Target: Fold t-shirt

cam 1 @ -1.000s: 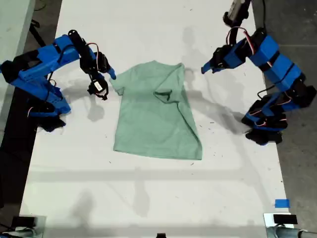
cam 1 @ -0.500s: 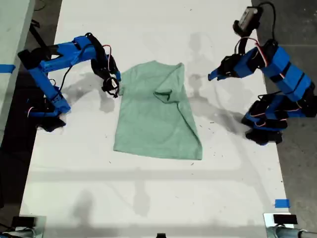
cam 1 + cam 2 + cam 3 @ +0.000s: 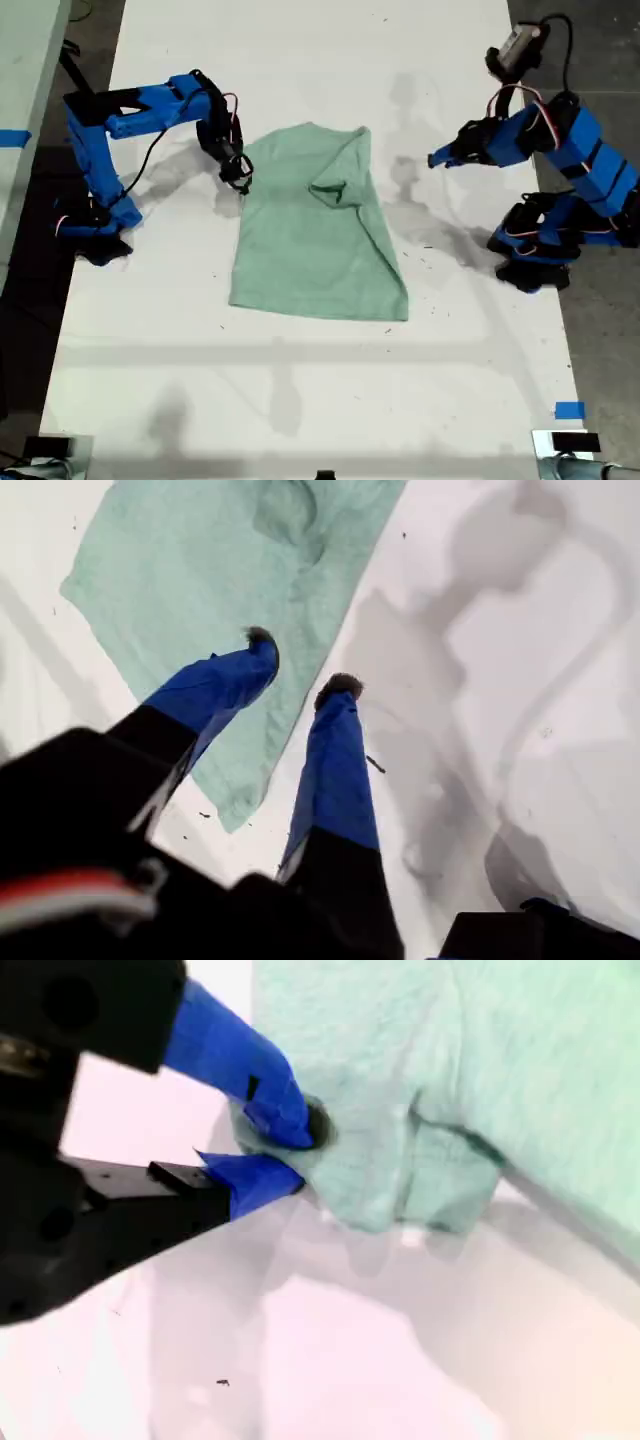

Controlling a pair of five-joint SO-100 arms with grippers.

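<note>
The pale mint-green t-shirt (image 3: 315, 245) lies flat on the white table (image 3: 300, 400), partly folded, with a crease near its middle. My second gripper (image 3: 240, 176) belongs to the arm on the exterior view's left. It is shut on a bunched bit of the t-shirt (image 3: 400, 1130) at the upper corner of the edge on the exterior view's left; my second gripper (image 3: 298, 1155) shows cloth pinched between its blue fingers. My first gripper (image 3: 434, 159), on the exterior view's right, hangs open above bare table. In its own view my first gripper (image 3: 300, 663) holds nothing, with the t-shirt (image 3: 210, 570) beyond it.
Both arm bases stand on the table, one (image 3: 95, 215) at the exterior view's left and one (image 3: 540, 250) at its right. A blue tape mark (image 3: 568, 410) sits near the table's front corner on the exterior view's right. Dark floor borders the table on both sides.
My second gripper has moved in toward the shirt's edge and closed on the cloth. My first gripper has drawn back from the shirt toward the exterior view's right.
</note>
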